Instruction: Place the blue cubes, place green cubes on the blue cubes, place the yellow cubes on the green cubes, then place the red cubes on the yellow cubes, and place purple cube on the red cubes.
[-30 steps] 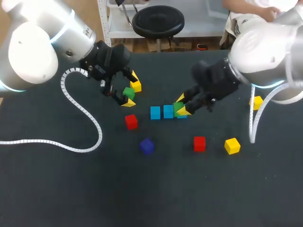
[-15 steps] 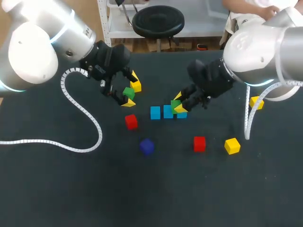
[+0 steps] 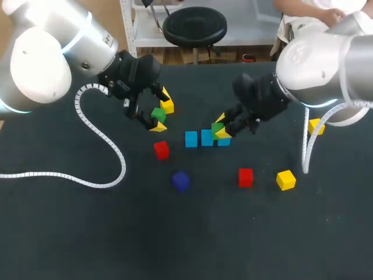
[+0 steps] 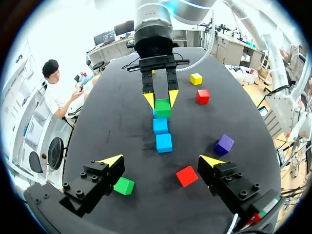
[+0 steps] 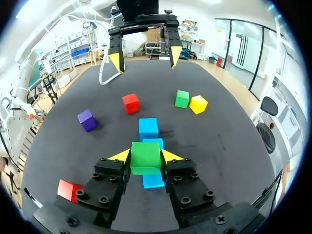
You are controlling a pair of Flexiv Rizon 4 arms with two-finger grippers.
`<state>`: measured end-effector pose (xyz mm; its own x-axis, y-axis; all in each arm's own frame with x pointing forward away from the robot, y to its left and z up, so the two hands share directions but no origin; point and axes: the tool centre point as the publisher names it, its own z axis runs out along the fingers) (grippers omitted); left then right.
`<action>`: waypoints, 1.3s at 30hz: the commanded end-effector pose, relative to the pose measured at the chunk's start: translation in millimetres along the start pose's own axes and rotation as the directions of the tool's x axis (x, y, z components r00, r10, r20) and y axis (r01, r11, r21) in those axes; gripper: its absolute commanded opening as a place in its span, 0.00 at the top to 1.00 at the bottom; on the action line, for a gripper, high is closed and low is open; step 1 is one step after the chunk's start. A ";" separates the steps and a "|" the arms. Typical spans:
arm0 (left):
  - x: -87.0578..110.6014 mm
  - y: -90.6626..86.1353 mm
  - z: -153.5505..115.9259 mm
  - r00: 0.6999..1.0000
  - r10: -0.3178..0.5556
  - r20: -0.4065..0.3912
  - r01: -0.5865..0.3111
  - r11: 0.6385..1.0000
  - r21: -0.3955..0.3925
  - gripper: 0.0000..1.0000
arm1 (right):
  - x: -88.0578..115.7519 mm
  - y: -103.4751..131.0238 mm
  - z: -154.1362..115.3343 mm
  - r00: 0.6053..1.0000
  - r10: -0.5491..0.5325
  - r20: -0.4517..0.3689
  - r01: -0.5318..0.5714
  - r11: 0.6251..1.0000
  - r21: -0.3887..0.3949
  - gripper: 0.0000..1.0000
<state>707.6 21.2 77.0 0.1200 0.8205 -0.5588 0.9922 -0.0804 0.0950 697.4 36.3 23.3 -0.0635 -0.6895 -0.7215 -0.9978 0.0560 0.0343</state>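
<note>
Two yellow tips of the right gripper (image 5: pixel 146 155) clamp a green cube (image 5: pixel 145 161), held just above the blue row (image 5: pixel 148 128), probably to seat it on the end cube. Left gripper (image 4: pixel 162 160) stands wide, a second green cube (image 4: pixel 124 185) beside one finger, likely its next pick. No print is legible.

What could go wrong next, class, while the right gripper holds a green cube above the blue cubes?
The green cube in the right gripper seems to overlap two blue cubes; released so, it may tilt or slip off. The open left gripper straddles the other green cube with a yellow cube close by, which a finger might knock.
</note>
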 end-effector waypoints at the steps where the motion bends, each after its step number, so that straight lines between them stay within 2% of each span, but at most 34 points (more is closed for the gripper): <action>1: 0.4 2.0 0.2 1.000 0.002 0.000 -0.002 1.000 0.005 0.00 | 1.4 1.8 0.3 1.000 0.001 0.002 -0.001 1.000 0.003 1.00; 39: 0.4 2.0 0.2 1.000 0.002 0.000 -0.002 1.000 0.005 0.00 | -0.1 -11.0 3.5 1.000 -0.007 -0.008 0.007 1.000 0.006 1.00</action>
<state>707.6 21.2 77.0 0.1200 0.8206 -0.5588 0.9922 -0.0804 0.0950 708.2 38.1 19.8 -0.0559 -0.6932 -0.7186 -0.9982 0.0558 0.0238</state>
